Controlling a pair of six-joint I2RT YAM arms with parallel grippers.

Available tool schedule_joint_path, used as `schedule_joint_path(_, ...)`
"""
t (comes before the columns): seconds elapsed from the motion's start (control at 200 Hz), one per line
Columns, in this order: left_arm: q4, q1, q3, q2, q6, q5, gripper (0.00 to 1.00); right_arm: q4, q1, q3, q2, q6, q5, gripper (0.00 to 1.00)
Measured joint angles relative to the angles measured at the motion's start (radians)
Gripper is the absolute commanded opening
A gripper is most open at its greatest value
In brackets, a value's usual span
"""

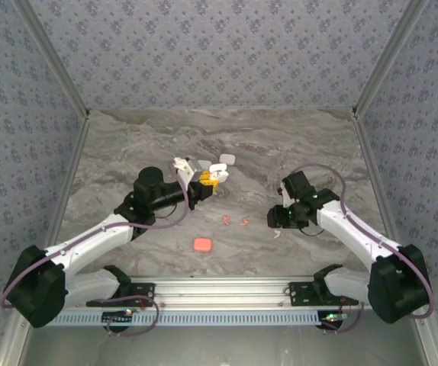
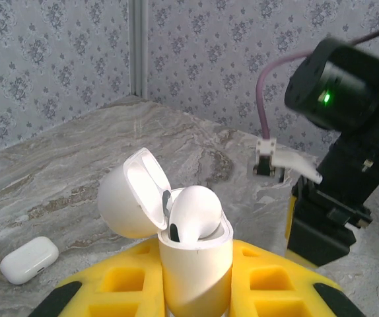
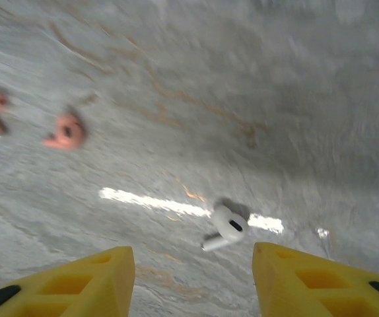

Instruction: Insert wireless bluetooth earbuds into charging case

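Left gripper: the left gripper point(image 1: 204, 183) is clamped on a white rounded plastic charging case point(image 2: 195, 264), which stands upright between its yellow fingers point(image 2: 120, 277).
Case lid: the hinged lid point(image 2: 133, 198) is open and tilted back to the left in the left wrist view.
Earbud in the case: one white stemmed plastic earbud point(image 2: 196, 210) sits in the mouth of the case, with its rounded head above the rim.
Right gripper: the right gripper point(image 3: 191, 261) hangs low over the grey veined marble-look tabletop point(image 3: 275, 99), its jaws apart with nothing between them.
Loose white earbud: a second white earbud point(image 3: 228, 226) lies on the tabletop just ahead of the gap. It is nearer the right-hand finger and touches neither.
Orange-red earbuds: two small orange-red earbuds point(image 3: 64, 131) lie near each other, well to the left of the loose white one. In the top view they lie between the two grippers.
Other cases: a closed white rounded case point(image 2: 29, 259) lies on the tabletop near the left gripper. An orange-red rounded-square case point(image 1: 202, 244) lies flat nearer the arm bases.
Other white case: a second closed white case lies near the left gripper.
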Motion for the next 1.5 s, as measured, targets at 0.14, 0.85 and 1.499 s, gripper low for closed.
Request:
schedule_joint_path(0.14,0.0,0.0,0.0,0.0,0.0,0.0,0.0,0.02,0.0,-0.043,0.048,0.033,0.0,0.46)
schedule_joint_path(0.85,0.0,0.0,0.0,0.0,0.0,-0.003,0.0,0.131,0.001,-0.054,0.188,0.05,0.012,0.33)
schedule_joint_path(1.499,0.0,0.0,0.0,0.0,0.011,-0.004,0.0,0.093,0.046,-0.025,0.146,0.011,0.066,0.22)
